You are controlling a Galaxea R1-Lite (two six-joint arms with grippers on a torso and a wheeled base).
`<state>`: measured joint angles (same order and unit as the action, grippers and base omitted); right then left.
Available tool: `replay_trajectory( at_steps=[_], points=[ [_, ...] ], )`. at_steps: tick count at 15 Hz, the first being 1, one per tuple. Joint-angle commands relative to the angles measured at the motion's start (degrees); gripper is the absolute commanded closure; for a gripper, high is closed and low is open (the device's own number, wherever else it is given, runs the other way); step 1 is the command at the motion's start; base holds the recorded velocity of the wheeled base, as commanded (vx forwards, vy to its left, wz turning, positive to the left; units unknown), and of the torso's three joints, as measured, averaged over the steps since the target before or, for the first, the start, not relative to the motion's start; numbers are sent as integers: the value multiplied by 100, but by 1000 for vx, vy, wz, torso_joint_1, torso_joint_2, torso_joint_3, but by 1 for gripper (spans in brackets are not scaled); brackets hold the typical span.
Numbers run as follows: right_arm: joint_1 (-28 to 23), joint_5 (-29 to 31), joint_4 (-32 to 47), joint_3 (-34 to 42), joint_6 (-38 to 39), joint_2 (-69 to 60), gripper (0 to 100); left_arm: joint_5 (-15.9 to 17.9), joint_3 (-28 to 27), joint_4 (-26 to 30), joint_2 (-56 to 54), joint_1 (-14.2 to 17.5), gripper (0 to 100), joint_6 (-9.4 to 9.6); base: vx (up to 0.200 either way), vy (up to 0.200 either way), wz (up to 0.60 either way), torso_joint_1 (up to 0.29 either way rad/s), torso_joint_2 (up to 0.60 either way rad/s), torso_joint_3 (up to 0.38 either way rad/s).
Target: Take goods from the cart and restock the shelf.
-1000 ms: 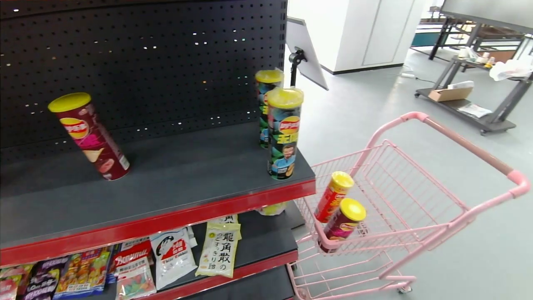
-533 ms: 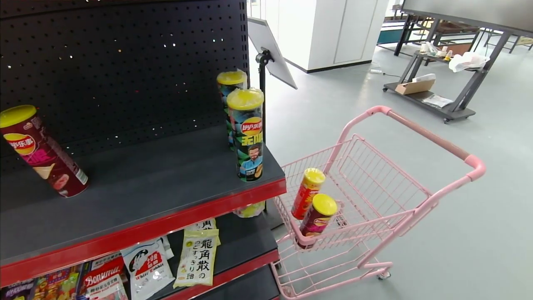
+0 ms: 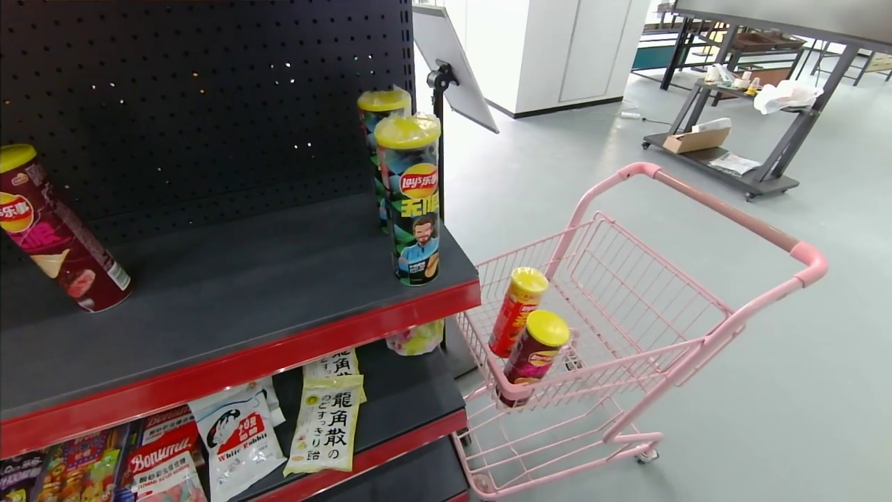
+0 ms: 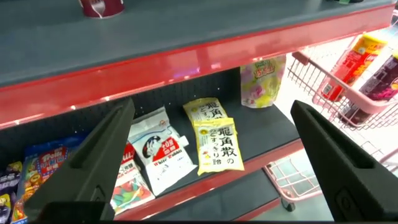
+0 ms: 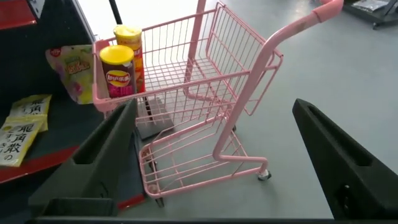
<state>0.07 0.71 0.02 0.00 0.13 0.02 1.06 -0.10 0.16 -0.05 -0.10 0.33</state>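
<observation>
The left gripper (image 4: pixel 211 106) hangs before the dark lower shelf (image 4: pixel 267 130), its jaws spread wide and grasping nothing. The right gripper (image 5: pixel 214 104) faces the pink wire shopping cart (image 5: pixel 249 68), its jaws likewise released and wide apart, touching nothing. On the lower shelf lie yellow-and-white snack packets (image 4: pixel 217 143) beside a white snack bag (image 4: pixel 158 152). In the cart's basket, at the corner nearest the shelving, a maroon tube with a yellow lid (image 3: pixel 533 355) stands just in front of a red tube with a yellow lid (image 3: pixel 512 317). Above, on the dark grey upper shelf with a red front edge (image 3: pixel 244 293), a dark patterned tube with a yellow lid (image 3: pixel 417 209) stands at the right end near the edge, a second patterned tube (image 3: pixel 380 111) close behind it and a maroon shelf tube (image 3: pixel 56 237) well apart at the left.
</observation>
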Motion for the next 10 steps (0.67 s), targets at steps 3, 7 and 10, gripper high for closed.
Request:
replay_trajectory(
  at_steps=[3, 7, 10],
  points=[
    [1, 0, -2, 0, -5, -2, 0, -1, 1, 2, 5, 1, 0, 2, 0, 0, 0, -150, 380, 219],
    [1, 0, 6, 0, -22, 6, 0, -1, 1, 2, 5, 1, 0, 2, 0, 0, 0, -176, 447, 264],
    [1, 0, 6, 0, -40, -2, 0, 8, 1, 2, 5, 1, 0, 2, 0, 0, 0, -198, 549, 342]
  ],
)
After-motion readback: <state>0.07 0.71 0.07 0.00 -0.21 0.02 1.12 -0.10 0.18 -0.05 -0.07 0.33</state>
